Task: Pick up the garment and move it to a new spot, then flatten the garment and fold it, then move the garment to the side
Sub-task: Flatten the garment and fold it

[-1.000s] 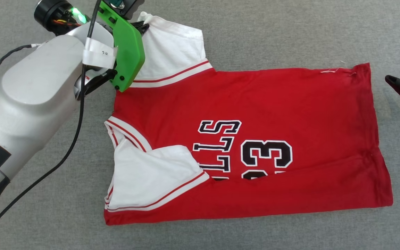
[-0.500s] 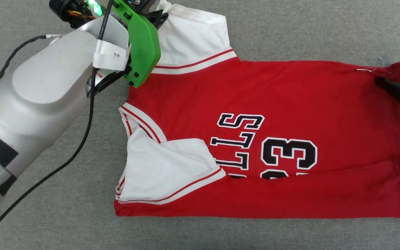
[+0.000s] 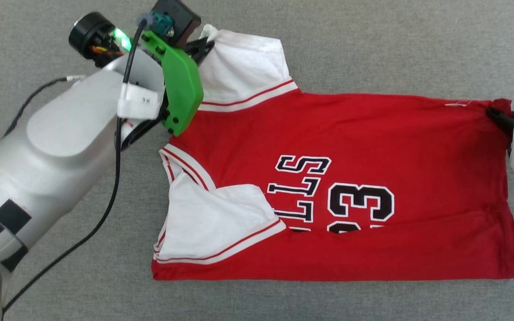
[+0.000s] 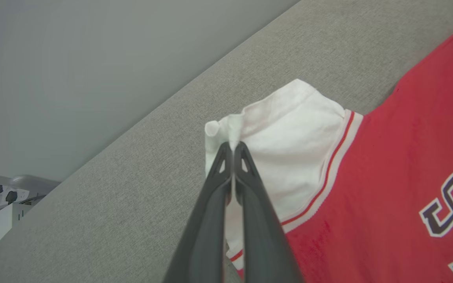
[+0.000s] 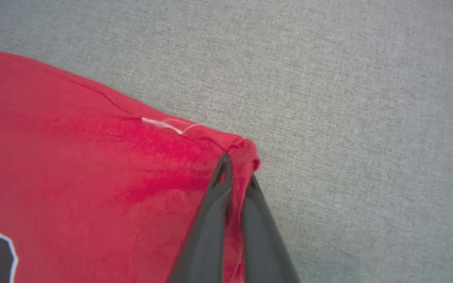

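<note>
One garment [image 3: 328,147], a red jersey with white sleeves, lies spread on a grey fabric surface [image 3: 373,44], its collar toward the robot's left and its hem toward the right. Its near long edge is folded up over the front, so the band of red covers the lower part of the black, white-outlined lettering and number. Two sleeves show: one [image 3: 243,67] is held up at the far left corner, the other [image 3: 217,223] is turned in over the chest.

Two grippers hold the shirt, one at each far corner. The left gripper [image 4: 233,146] has its fingers pressed together on a bunched tip of the far white sleeve. The right gripper [image 5: 236,169] has its fingers closed on the red hem corner, with cloth pinched between them.

From the head view, the pale left forearm [image 3: 51,169], one green bracket [image 3: 181,89], two black cables [image 3: 105,200] and a lit green lamp [image 3: 123,40] are seen. The left wrist view adds a plain grey wall [image 4: 73,59] beyond the surface's edge and a white power strip [image 4: 6,194] with plugs. The right wrist view shows one loose white thread [image 5: 171,125] on the red edge just beside the pinched corner.
</note>
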